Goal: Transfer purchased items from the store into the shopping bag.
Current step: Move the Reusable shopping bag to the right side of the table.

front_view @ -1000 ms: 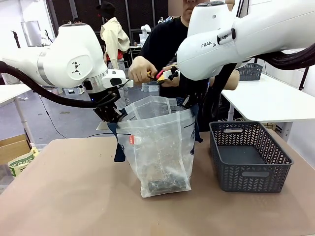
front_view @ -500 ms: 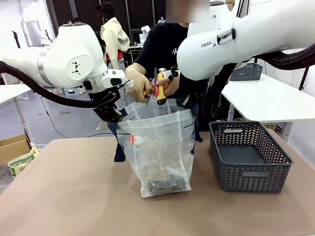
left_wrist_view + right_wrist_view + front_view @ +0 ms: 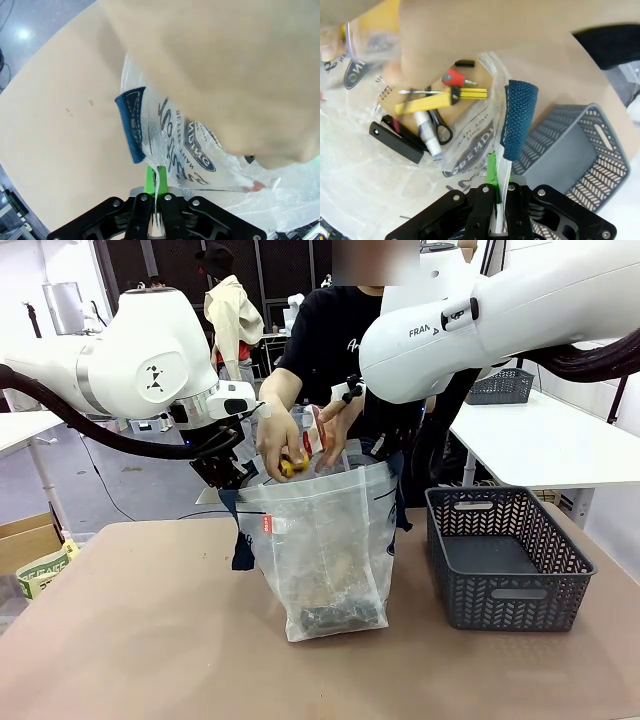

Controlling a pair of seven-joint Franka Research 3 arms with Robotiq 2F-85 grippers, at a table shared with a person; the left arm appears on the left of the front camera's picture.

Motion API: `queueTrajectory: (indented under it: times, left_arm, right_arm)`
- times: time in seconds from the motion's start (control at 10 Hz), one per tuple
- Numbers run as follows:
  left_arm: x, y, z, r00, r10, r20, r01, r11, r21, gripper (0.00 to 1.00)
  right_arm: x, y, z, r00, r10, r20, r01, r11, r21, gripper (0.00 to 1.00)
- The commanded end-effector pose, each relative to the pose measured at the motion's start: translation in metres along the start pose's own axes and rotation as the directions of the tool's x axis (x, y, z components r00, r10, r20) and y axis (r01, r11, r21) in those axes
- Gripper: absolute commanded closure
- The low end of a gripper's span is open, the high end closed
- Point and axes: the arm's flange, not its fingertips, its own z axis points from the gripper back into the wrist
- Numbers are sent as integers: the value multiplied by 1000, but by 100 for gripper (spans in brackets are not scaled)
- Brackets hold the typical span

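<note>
Both grippers are pinched tight on the shopping bag [image 3: 320, 540]: the left gripper [image 3: 155, 176] on its left rim, the right gripper [image 3: 498, 186] on the opposite rim. It stands upright on the table [image 3: 120, 640], mouth spread upward between them. The person's hand [image 3: 279, 438], carrying a yellow-handled tool [image 3: 291, 466], is directly over that mouth, so the drop looks straight down.

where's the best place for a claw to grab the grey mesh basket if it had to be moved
Probably the near short wall of the dark grey mesh basket, at the rim just above its handle slot, coming straight down from above. The basket sits upright with an open top and looks empty, so one finger could drop inside and one outside that thin wall.
</note>
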Motion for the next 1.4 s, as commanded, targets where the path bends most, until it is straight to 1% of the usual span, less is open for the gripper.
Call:
queueTrajectory:
  times: [0.0, 1.3]
  left_arm:
    - [-1, 1, 1, 1000, 3, 0, -3, 1000, 1, 100]
    - [-1, 1, 1, 1000, 3, 0, -3, 1000, 1, 100]
  right_arm:
    - [0, -1, 2, 1000, -1, 5, 1, 1000, -3, 100]
    - [0, -1, 2, 1000, -1, 5, 1, 1000, -3, 100]
